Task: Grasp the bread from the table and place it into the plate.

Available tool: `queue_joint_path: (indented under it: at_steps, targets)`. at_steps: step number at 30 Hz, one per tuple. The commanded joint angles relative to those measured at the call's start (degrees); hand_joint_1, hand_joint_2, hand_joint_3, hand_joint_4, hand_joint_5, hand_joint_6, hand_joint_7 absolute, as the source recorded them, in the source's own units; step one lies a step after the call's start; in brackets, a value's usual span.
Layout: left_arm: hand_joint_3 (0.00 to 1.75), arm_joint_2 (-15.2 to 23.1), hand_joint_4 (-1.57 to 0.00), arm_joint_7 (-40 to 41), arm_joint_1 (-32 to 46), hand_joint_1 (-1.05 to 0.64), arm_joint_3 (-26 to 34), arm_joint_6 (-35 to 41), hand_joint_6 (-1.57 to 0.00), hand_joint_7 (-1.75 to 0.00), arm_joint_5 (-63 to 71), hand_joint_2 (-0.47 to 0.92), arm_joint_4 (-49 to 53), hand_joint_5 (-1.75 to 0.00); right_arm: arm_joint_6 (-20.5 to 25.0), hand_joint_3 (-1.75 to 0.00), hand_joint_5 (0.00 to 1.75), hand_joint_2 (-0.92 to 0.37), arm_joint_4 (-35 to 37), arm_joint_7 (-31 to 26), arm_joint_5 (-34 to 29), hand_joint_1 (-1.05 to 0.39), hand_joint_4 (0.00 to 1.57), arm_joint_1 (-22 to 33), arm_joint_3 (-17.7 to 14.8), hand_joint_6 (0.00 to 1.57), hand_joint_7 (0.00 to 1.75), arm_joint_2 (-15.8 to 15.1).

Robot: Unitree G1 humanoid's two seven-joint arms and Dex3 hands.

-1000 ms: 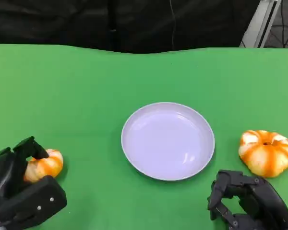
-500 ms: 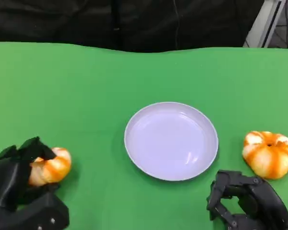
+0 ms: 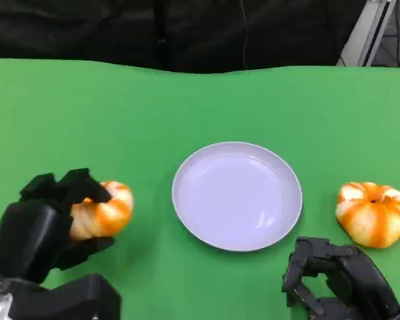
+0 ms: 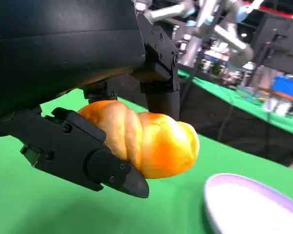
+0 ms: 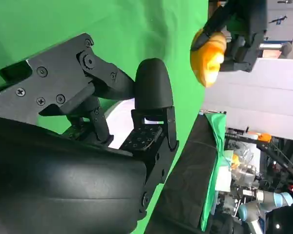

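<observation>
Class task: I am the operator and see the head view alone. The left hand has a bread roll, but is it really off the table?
Observer: Yes. In the left wrist view the bread roll hangs above the green table, clamped between the left hand's fingers.
Operator: How near is the plate?
Observer: The plate's rim lies just beyond the roll's free end, lower down.
Operator: And my right hand?
Observer: The right wrist view shows the right hand with curled fingers holding nothing; the other bread lies untouched.
</observation>
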Motion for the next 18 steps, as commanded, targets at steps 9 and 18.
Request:
queue_joint_path:
  at_steps: [9, 18]
  targets:
    - [0.00, -4.9, -0.56, -5.6, -5.9, -0.05, -2.8, -0.4, -0.54, -1.63, -0.4, 0.81, -2.2, -1.75, -2.4, -1.05, 1.56, -0.57, 0.9, -1.0, -0.7, -0.11, 0.82, -0.1, 0.4, 0.84, 1.29, 0.9]
    - [0.01, -8.2, -0.56, -8.8, -14.3, -0.07, -6.7, -5.3, -0.55, -1.60, -1.6, 0.82, 8.0, -1.75, -2.6, -1.05, 1.57, -0.58, 1.2, -2.2, -1.4, -0.13, 0.81, -0.6, 0.9, 0.83, 1.30, 1.5]
